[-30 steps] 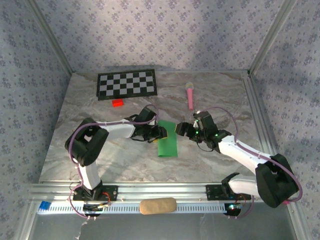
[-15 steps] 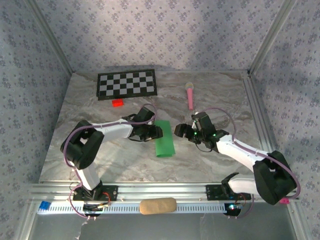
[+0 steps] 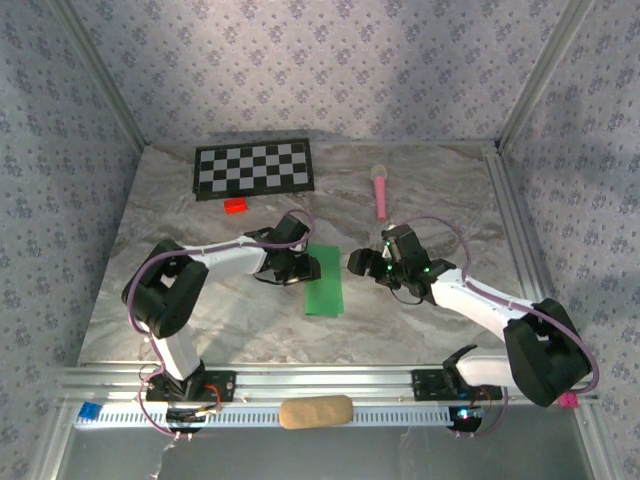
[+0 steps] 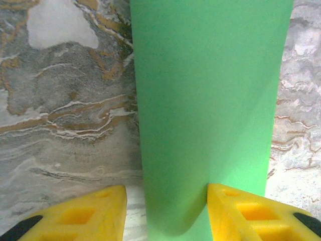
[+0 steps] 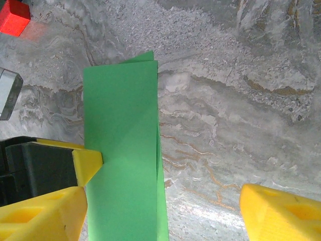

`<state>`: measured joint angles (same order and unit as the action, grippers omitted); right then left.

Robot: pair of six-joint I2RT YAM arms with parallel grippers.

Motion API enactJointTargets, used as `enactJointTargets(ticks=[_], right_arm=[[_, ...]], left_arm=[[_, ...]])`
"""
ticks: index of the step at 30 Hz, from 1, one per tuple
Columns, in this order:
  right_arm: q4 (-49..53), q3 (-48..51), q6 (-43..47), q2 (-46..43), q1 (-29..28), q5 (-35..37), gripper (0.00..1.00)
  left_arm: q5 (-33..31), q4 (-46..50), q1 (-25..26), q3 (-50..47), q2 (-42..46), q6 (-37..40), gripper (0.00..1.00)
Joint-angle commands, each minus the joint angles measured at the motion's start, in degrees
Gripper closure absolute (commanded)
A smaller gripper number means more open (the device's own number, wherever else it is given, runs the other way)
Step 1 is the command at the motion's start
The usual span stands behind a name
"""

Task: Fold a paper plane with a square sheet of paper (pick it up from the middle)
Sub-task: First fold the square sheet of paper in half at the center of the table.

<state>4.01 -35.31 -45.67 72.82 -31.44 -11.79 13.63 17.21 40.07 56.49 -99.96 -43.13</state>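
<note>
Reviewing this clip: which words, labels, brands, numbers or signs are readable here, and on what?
None can be read.
The green paper is plain and unmarked.
The checkerboard carries only black and white squares.
The blue tag by the near rail is too small to read.

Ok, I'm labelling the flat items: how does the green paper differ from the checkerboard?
The green paper is plain, the checkerboard black-and-white squares. The paper is a narrow folded strip, the checkerboard a wider sheet. The paper lies mid-table, the checkerboard near the far edge. Both rest on the table.
</note>
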Motion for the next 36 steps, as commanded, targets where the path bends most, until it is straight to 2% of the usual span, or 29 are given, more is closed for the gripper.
enactJointTargets(ticks=[1,10,21,36], right_arm=[[-0.12,-1.79,-0.28,0.30,-0.34,0.72,0.19],[-0.04,-1.69,-0.15,0.39,-0.34,0.89,0.19],[0.23,-1.61,-0.14,0.42,-0.33,1.24,0.18],[0.83,-1.75,0.05,0.57,-0.38,1.34,0.18]], left_arm=[[-1.15,0.40,-0.63,0.03,1.06,-0.74,0.53],[-0.98,0.74,-0.81,0.70,-0.78,-0.57,0.51],[0.62,2.40,-0.86,2.49,-3.28,3.22,0.49],[-1.38,5.86,0.09,5.15,-5.92,5.21,0.46]])
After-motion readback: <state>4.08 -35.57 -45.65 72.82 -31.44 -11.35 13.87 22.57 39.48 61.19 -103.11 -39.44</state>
